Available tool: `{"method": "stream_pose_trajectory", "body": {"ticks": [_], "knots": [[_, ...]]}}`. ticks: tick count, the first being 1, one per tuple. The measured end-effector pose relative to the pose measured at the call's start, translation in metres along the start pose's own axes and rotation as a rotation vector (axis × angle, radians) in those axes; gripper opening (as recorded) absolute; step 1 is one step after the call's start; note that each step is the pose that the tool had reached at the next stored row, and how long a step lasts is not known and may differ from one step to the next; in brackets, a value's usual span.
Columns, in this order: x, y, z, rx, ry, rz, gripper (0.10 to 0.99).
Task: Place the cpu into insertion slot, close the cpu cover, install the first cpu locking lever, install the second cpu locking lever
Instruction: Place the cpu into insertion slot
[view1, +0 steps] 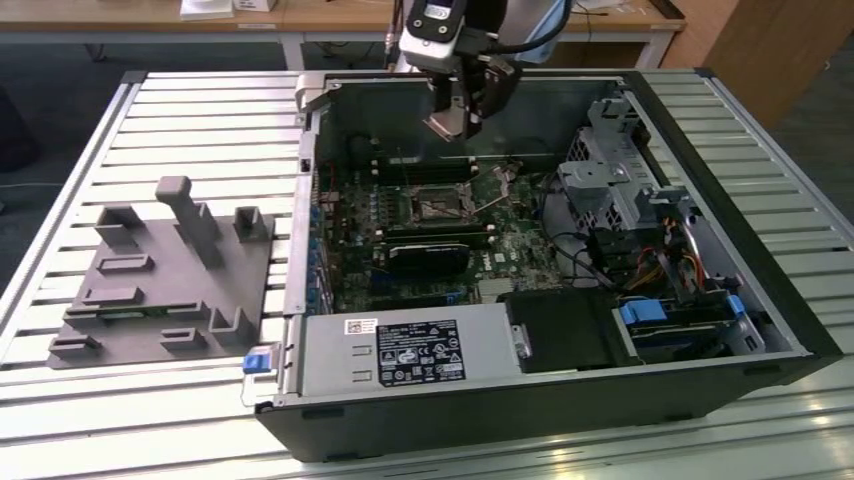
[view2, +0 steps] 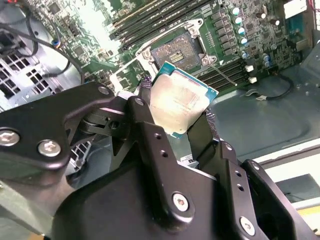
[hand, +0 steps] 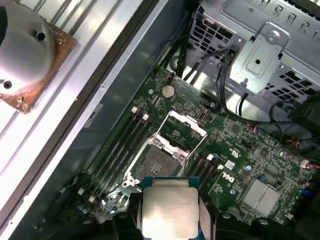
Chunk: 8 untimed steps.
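My gripper (view1: 461, 118) hangs over the open computer case, shut on the cpu (view1: 450, 125) by two opposite edges. The cpu (view2: 180, 102) is a flat square chip with a pale silvery face, also seen between the fingers in the first wrist view (hand: 169, 212). Well below it on the green board lies the insertion slot (hand: 157, 162), dark in the middle and uncovered (view2: 177, 50) (view1: 434, 205). The cpu cover (hand: 182, 131), a silvery frame plate, stands raised at the slot's edge towards the drive cage. A thin wire lever (view2: 220, 70) sticks out beside the slot.
Long black memory slots (hand: 117, 150) run beside the slot. A black card (view1: 427, 250), a metal drive cage (view1: 614, 180) with cables and a power supply (view1: 400, 350) crowd the case. A grey fixture (view1: 160, 280) lies at the exterior view's left. A round copper-based cooler (hand: 25, 50) rests outside the case.
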<state>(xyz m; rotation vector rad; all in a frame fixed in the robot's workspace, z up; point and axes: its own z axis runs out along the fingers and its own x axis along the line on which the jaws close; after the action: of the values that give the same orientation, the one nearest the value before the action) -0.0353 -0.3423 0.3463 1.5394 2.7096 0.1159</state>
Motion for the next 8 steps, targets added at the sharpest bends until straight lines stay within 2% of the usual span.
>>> {"method": "stream_pose_trajectory", "body": {"ticks": [8], "knots": [[0.0028,-0.0045,0.0016,-0.001,-0.0055,0.073,0.541]]}}
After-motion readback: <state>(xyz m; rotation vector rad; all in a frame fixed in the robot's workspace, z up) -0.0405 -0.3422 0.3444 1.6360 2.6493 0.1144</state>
